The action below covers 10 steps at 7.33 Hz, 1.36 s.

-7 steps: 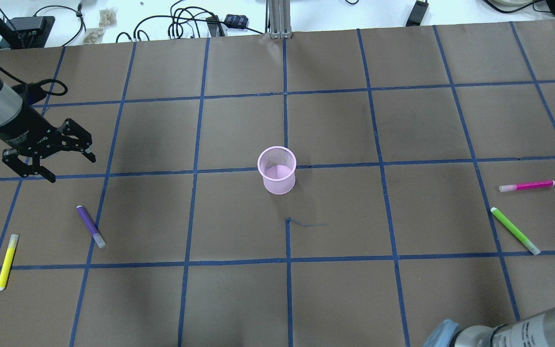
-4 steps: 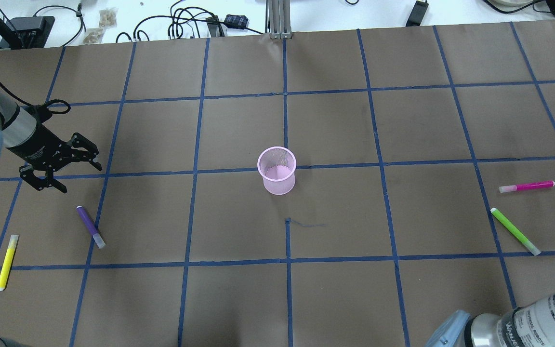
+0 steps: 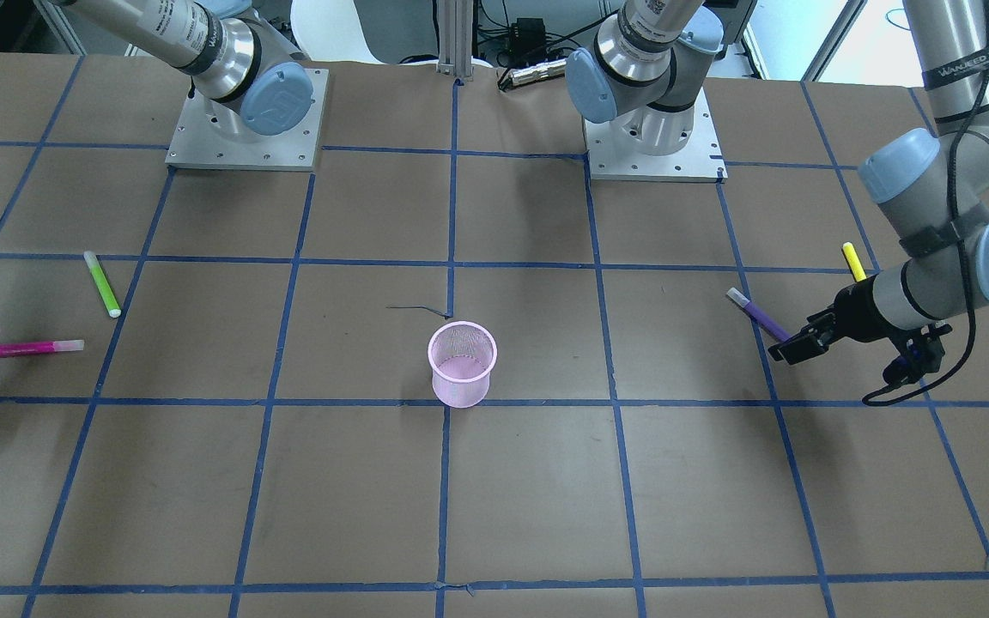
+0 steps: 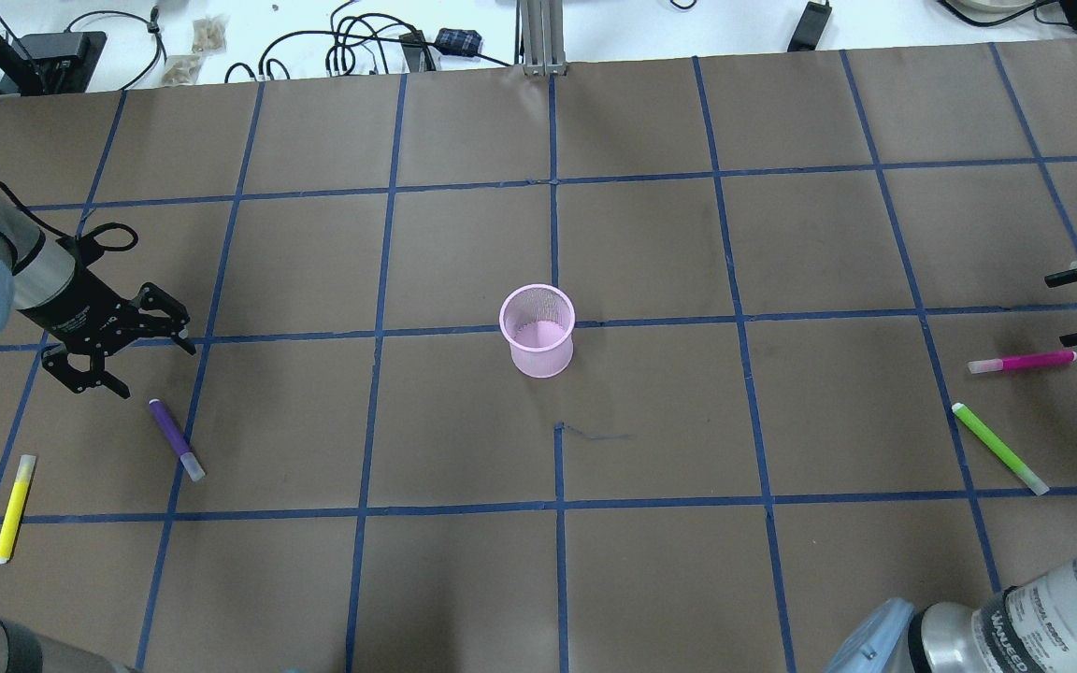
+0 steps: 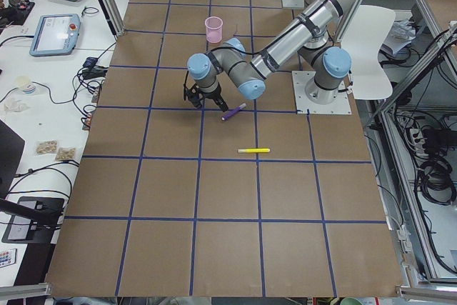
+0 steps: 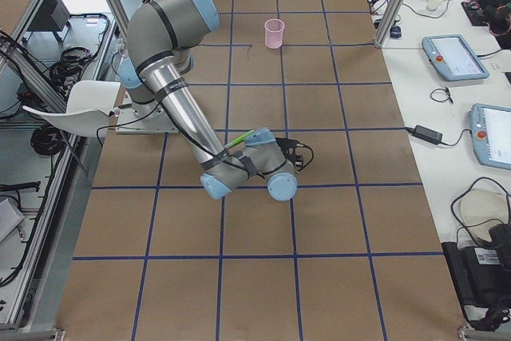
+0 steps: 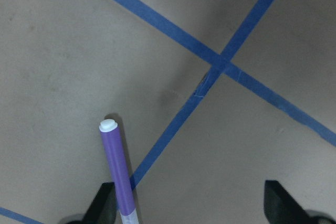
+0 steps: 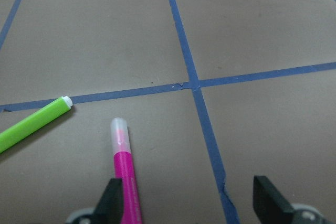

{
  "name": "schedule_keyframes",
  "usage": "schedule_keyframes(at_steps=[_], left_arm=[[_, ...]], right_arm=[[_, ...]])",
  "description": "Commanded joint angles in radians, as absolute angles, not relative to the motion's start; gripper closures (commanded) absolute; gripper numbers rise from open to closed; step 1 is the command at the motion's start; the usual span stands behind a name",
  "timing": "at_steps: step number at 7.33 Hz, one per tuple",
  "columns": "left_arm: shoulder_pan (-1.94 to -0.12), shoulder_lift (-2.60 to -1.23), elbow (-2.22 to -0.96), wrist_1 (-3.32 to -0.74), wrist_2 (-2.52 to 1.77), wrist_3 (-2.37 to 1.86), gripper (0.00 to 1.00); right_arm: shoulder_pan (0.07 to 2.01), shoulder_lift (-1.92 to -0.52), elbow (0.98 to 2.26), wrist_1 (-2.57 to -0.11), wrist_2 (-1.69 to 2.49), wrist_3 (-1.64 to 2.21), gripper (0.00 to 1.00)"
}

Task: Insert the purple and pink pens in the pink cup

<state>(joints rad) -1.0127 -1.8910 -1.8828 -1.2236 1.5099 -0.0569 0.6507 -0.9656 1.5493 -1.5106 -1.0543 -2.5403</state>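
**Operator:** What's at your left end?

**Robot:** A yellow pen [image 4: 13, 509] lies flat on the table. Next comes my left gripper [image 4: 158, 372], hanging just over the dark end of the purple pen [image 4: 176, 439]. Its jaws are spread wide with nothing in them. From my left wrist, the pen lies right beside one of the fingertips [image 7: 105, 203].

**Operator:** And the middle?

**Robot:** The pink cup [image 4: 538, 329] stands upright beside a blue tape line, well apart from both pens I'm after.

**Operator:** The right side?

**Robot:** A green pen [image 4: 999, 448] lies at a slant, and the pink pen [image 4: 1022, 361] is flat on the paper just beyond it. My right gripper [image 4: 1057, 310] sits near that pen's magenta end, jaws wide apart and gripping nothing. From my right wrist, the pen lies right beside one fingertip.
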Motion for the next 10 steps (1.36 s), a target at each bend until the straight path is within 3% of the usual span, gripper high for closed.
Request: schedule_keyframes(at_steps=[1,2,3,4,5,6,8,9,10], left_arm=[[-0.988,-1.937,-1.890,-1.226,1.519,-0.067,0.04],[-0.988,-1.953,-1.890,-1.223,1.519,-0.066,0.05],[-0.986,-1.965,-1.891,-1.232,1.519,-0.066,0.14],[-0.986,-1.973,-1.891,-1.233,1.522,-0.061,0.24],[-0.986,-1.976,-1.891,-1.233,1.522,-0.060,0.28],[-0.986,-1.979,-1.890,-1.233,1.532,-0.054,0.35],[-0.986,-1.980,-1.884,-1.233,1.571,-0.052,0.35],[-0.986,-1.983,-1.887,-1.233,1.571,-0.052,0.41],[-0.986,-1.990,-1.884,-1.233,1.571,-0.052,0.59]], right_arm=[[0.643,-0.960,1.557,-1.522,-1.121,-2.592,0.15],[0.643,-0.959,1.559,-1.534,-1.137,-2.594,0.15],[0.643,-0.928,1.551,-1.542,-1.173,-2.605,0.17],[0.640,-0.899,1.545,-1.546,-1.172,-2.631,0.25],[0.635,-0.899,1.546,-1.545,-1.172,-2.631,0.33],[0.635,-0.899,1.546,-1.545,-1.170,-2.632,0.48],[0.631,-0.900,1.546,-1.545,-1.172,-2.632,0.71],[0.623,-0.899,1.552,-1.546,-1.169,-2.632,0.75],[0.623,-0.900,1.546,-1.543,-1.172,-2.631,0.81]])
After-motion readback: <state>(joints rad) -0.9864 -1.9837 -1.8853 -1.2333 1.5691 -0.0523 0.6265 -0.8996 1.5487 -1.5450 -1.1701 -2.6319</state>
